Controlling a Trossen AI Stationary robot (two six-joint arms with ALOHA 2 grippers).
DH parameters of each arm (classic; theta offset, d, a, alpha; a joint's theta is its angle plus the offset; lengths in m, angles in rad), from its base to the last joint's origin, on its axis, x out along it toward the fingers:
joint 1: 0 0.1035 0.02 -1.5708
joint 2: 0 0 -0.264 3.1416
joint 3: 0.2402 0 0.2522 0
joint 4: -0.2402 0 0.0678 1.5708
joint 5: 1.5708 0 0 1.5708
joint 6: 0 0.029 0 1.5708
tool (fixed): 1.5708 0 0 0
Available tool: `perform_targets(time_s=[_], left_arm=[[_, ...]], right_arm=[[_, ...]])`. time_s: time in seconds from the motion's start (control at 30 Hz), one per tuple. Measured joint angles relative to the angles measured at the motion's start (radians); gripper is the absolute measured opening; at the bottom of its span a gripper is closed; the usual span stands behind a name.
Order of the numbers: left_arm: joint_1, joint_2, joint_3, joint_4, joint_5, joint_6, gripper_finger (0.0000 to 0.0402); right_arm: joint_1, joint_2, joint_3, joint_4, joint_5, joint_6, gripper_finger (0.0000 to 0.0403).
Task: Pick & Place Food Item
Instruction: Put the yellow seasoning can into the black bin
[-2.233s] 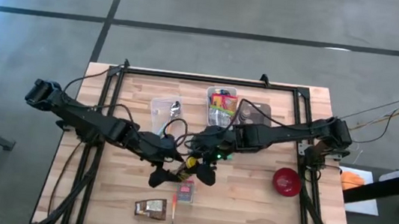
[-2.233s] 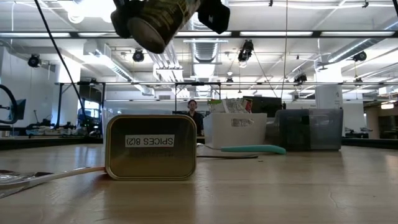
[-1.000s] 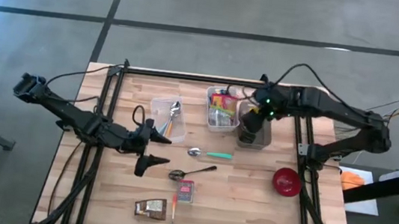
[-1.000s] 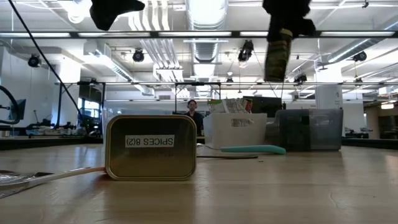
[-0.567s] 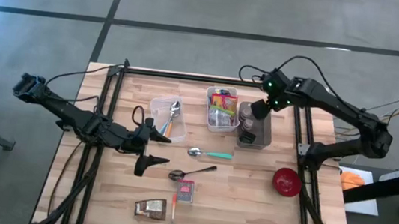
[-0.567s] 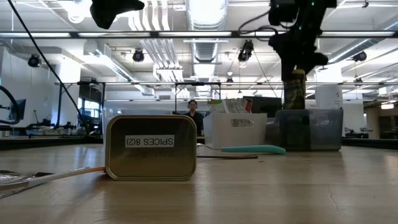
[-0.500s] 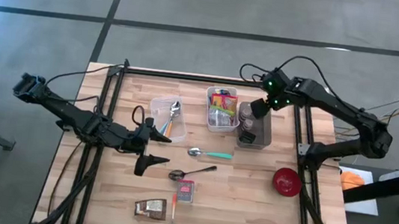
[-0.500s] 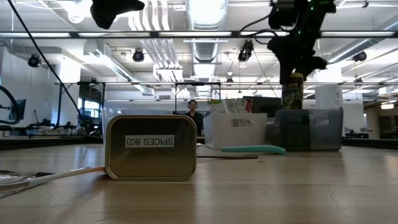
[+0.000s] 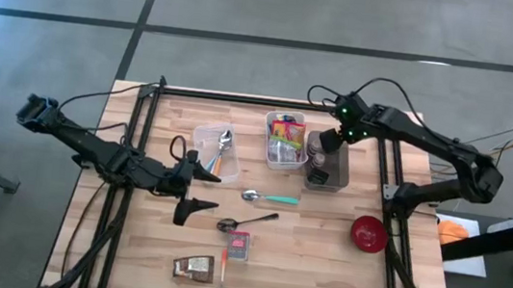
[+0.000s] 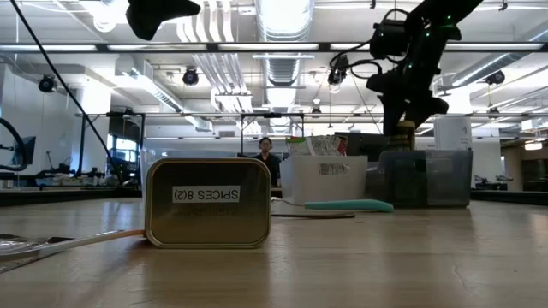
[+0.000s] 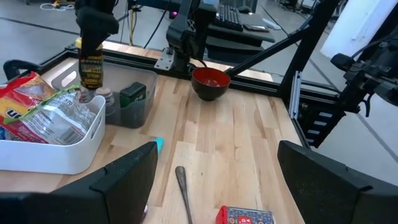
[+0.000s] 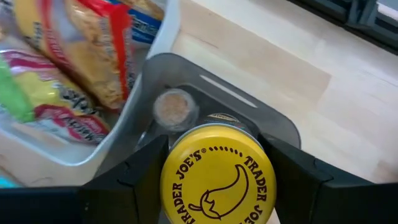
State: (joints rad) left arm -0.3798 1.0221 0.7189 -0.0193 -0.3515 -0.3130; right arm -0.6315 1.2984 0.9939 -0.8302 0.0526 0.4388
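Right tool [image 9: 326, 144]: clamped on the tall yellow-lidded spice bottle [image 12: 217, 180], one dark finger on each side of the lid, right over the dark grey plastic bin [image 12: 273, 127].
Spice bottle: upright, its lower end dipping into the bin beside a small brown-capped jar [image 12: 175, 109]; in the low view [image 10: 401, 137] only its top showed above the bin's wall.
What had changed: two seconds earlier the bottle hung high above the middle of the worktop; it had since come down into the bin.
Meaning for the task: by my reckoning the carry was over and only the letting go remained. I could not tell whether the bottle stood on the bin's floor yet.
Right arm pose: reached in from the right side across the far edge, wrist bent down over the bin, green lamp lit.
Neighbours: white plastic tub of snack packets [image 9: 283, 139], just beside the bin.
Left tool [image 9: 195, 187]: fingers wide apart, holding nothing, raised over the left-middle of the wooden worktop [image 9: 339, 270].
Left arm pose: stretched out raised from the left edge, idle.
Further out: red bowl [image 9: 368, 233], gold spice tin [image 10: 208, 203], teal-handled spoon [image 9: 268, 198].
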Motion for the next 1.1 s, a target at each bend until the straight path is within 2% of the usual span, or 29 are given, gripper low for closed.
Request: perform_targets(time_s=[0.37,1.1], left_arm=[[0.002,0.0,0.0,-0.004,0.0,0.0,0.0334],[0.003,0.0,-0.004,-0.008,0.001,-0.001,0.0334]], right_arm=[[0.008,0.121,0.023,0.009,0.035,-0.011,0.0216],[0.007,0.128,0.01,0.055,0.037,-0.018,0.0216]])
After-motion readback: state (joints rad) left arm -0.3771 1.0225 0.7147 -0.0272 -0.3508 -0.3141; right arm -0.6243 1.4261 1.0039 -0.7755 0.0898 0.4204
